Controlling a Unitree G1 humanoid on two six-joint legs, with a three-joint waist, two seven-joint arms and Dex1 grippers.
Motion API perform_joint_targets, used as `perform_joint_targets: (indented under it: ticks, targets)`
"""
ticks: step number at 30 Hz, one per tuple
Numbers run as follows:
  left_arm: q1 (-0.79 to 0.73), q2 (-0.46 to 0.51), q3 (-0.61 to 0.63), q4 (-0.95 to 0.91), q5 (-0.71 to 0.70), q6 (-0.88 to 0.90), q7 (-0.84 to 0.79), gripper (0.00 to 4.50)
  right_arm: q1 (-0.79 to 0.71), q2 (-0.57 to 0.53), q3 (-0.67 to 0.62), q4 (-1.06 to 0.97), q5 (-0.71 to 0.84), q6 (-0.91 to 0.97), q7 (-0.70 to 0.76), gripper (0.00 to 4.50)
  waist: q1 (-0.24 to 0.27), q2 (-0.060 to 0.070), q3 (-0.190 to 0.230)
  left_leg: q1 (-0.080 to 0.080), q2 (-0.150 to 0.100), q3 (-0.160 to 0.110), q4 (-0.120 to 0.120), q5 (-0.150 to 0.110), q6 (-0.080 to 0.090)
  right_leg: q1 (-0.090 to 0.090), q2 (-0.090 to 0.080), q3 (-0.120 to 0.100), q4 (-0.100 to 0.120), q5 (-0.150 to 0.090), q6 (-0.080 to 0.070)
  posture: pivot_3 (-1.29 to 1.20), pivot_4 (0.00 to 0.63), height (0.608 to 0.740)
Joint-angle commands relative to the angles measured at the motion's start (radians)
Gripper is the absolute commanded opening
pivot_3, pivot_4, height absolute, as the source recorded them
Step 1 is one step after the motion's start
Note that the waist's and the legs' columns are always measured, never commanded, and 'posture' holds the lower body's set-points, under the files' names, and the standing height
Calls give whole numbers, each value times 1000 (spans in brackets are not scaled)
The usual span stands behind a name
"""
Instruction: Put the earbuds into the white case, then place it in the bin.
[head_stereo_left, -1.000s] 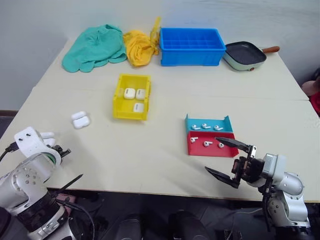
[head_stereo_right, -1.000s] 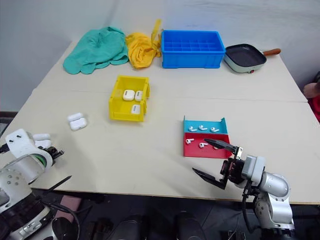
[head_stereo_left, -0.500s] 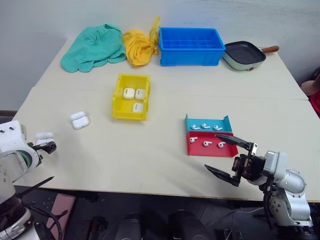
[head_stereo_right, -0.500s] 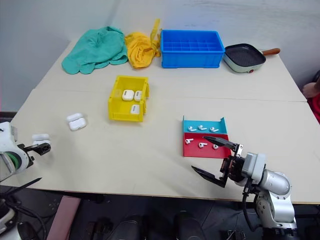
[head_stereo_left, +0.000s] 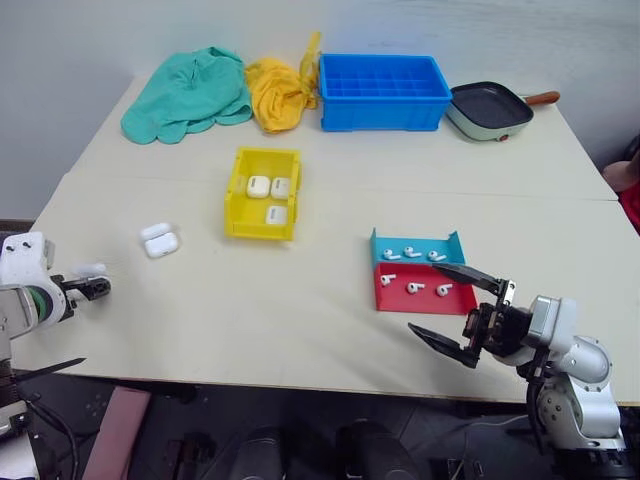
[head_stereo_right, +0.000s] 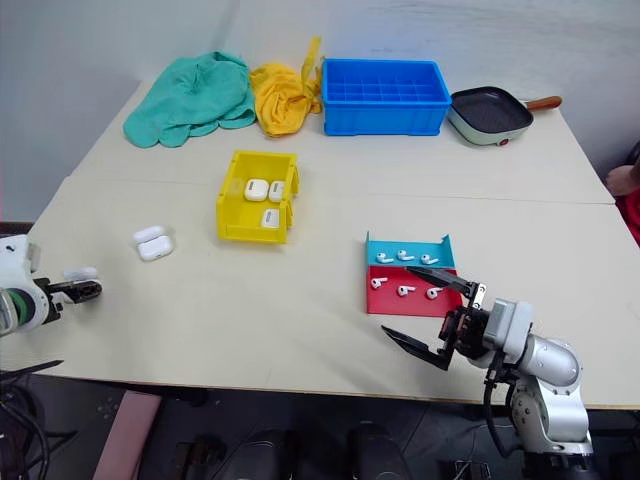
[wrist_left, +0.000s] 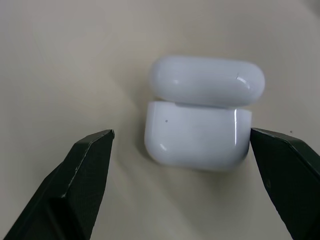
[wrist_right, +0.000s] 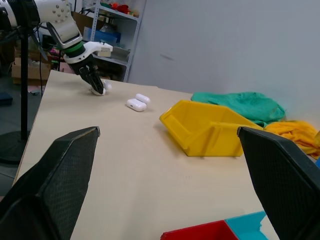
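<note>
A white case lies with its lid swung open near the table's left edge. My left gripper is open, one finger on each side of it and clear of it. A second open white case rests further in. The yellow bin holds three more white cases. Several earbuds lie in the teal tray and the red tray. My right gripper hangs open and empty at the red tray's near edge.
At the back stand a blue compartmented crate, a teal cloth, a yellow cloth and a frying pan. A person's hand shows at the right edge. My right gripper is close to the table's front edge.
My left arm has swung out to the left and its wrist has rolled, bringing the gripper beside the case at the left edge. The right arm has held still.
</note>
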Motion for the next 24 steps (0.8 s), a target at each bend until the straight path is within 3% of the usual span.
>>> perform_joint_targets:
  ticks: [1,10,13,17,22,24]
  targets:
    - [-35,26,-26,53,30,-50,-22,4486,-5,1,-3,-34,14,-1,-10,4500,0,0,0,0,0,0,0,0,0,0,0,0,0,0,0,0,150,740]
    - [-78,8,-59,102,54,-46,-31,4486,25,9,-16,1,20,-41,22,4500,0,0,0,0,0,0,1,0,0,0,0,-1,3,0,0,0,150,740]
    - [-61,-6,-46,66,52,8,-19,3981,42,12,-25,22,27,-64,46,4500,0,0,0,0,0,0,1,0,0,0,0,-1,3,0,0,0,150,740]
    - [-22,-16,-11,4,52,70,-8,2817,52,14,-32,54,35,-93,72,4500,-8,0,0,1,0,0,1,0,0,0,0,-1,4,0,0,0,150,740]
    - [14,-46,43,-50,53,88,0,2809,51,18,-30,90,42,-121,97,4500,-8,0,0,1,0,0,1,0,0,-1,0,-1,6,0,0,0,150,740]
    - [15,-86,89,-76,38,-6,-8,2809,47,22,-26,105,43,-130,108,4500,-3,0,0,2,0,0,1,0,0,-1,0,-1,6,0,0,0,150,740]
